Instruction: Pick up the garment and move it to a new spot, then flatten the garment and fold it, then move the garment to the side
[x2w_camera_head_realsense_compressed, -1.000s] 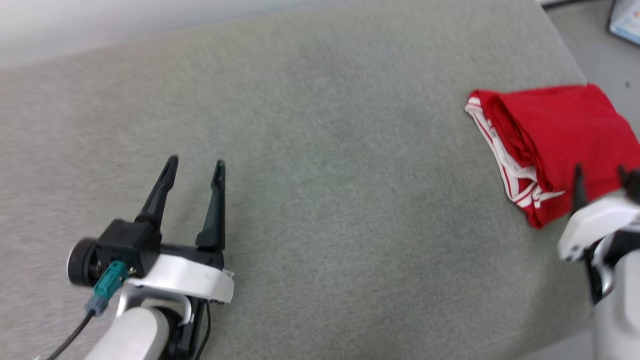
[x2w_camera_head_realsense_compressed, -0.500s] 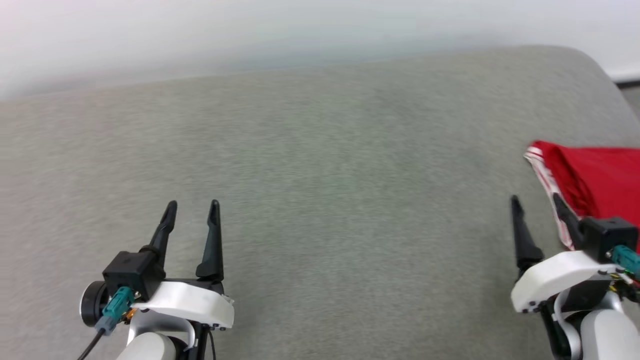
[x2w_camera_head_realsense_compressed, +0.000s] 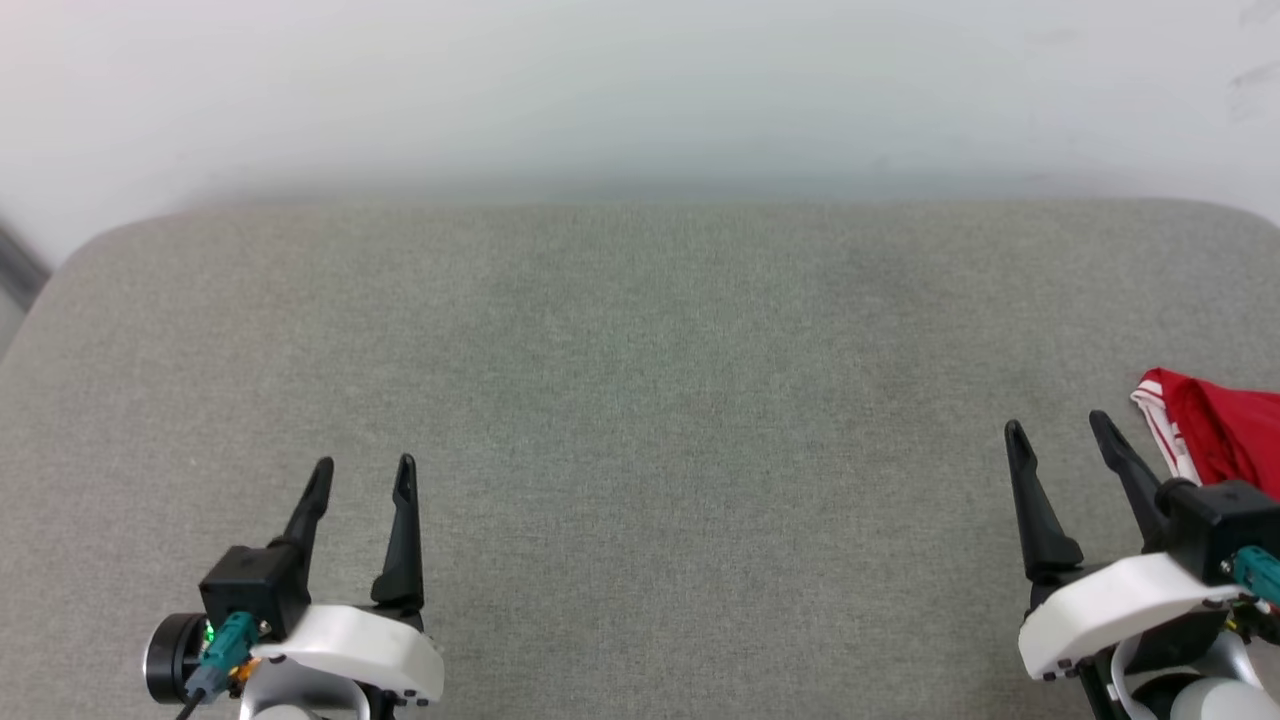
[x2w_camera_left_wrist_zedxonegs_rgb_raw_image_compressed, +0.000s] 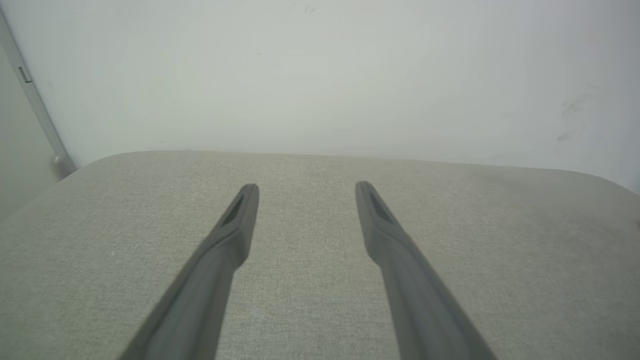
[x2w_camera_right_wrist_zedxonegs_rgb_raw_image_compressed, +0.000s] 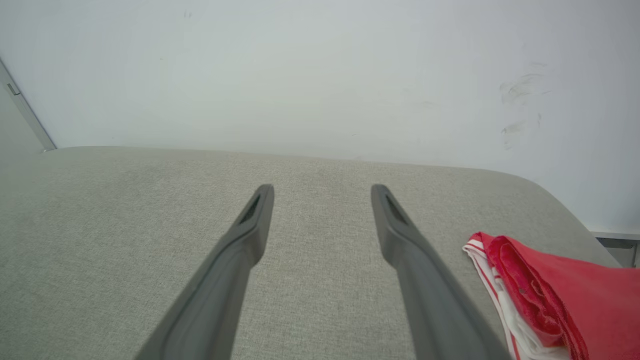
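The garment (x2w_camera_head_realsense_compressed: 1225, 435) lies folded at the right edge of the grey padded surface (x2w_camera_head_realsense_compressed: 640, 400), red with white striped trim along its left side; the right wrist view shows the garment (x2w_camera_right_wrist_zedxonegs_rgb_raw_image_compressed: 560, 295) at its lower right. My right gripper (x2w_camera_head_realsense_compressed: 1058, 428) stands open just left of it, apart from the cloth, with nothing between its fingers; the open right gripper (x2w_camera_right_wrist_zedxonegs_rgb_raw_image_compressed: 322, 191) hangs over bare fabric. At the lower left my left gripper (x2w_camera_head_realsense_compressed: 362, 468) is open and holds nothing, and in its own view the left gripper (x2w_camera_left_wrist_zedxonegs_rgb_raw_image_compressed: 306, 188) is likewise over the grey surface (x2w_camera_left_wrist_zedxonegs_rgb_raw_image_compressed: 320, 260).
A pale wall (x2w_camera_head_realsense_compressed: 640, 90) rises right behind the surface's far edge. The surface's corners are rounded at far left (x2w_camera_head_realsense_compressed: 90, 250) and far right. A grey vertical strip (x2w_camera_left_wrist_zedxonegs_rgb_raw_image_compressed: 30, 95) runs down the wall at the left.
The head camera has swung left and tilted up, so the garment slid to the right edge of the view. Both grippers stay open; the right gripper has drawn back off the garment.
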